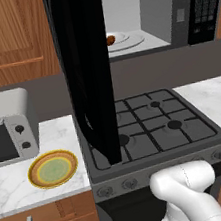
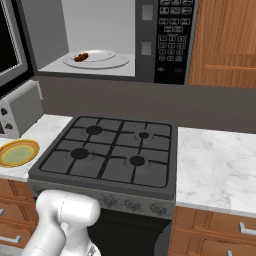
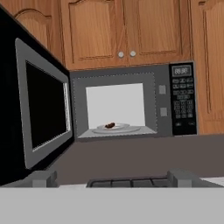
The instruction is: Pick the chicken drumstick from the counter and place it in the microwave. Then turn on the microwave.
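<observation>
Wooden cabinets [image 3: 127, 30] hang above the microwave [image 3: 131, 103], whose door [image 3: 41, 103] stands swung out toward 9 o'clock in the hand view, leaving the cavity mouth unblocked. In the left base view that door [image 1: 88, 70] hangs edge-on over the stove [image 1: 150, 126], covering its 9 o'clock burners. Marble counter [image 2: 217, 160] lies bare at 3 o'clock of the stove in the right base view. At 9 o'clock sit a yellow plate [image 2: 17, 152] and a toaster oven [image 2: 20, 112].

Inside the microwave, the drumstick [image 2: 81, 57] lies on a white plate on the turntable [image 2: 107, 61], toward its 9 o'clock rim. Its long axis runs roughly from 8 to 2 o'clock in the right base view; which end is thick is too small to tell. The keypad [image 2: 172, 40] sits at 3 o'clock of the cavity.

The gripper [image 3: 111, 178] holds nothing, jaws spread wide, well back from the microwave and below its opening.
</observation>
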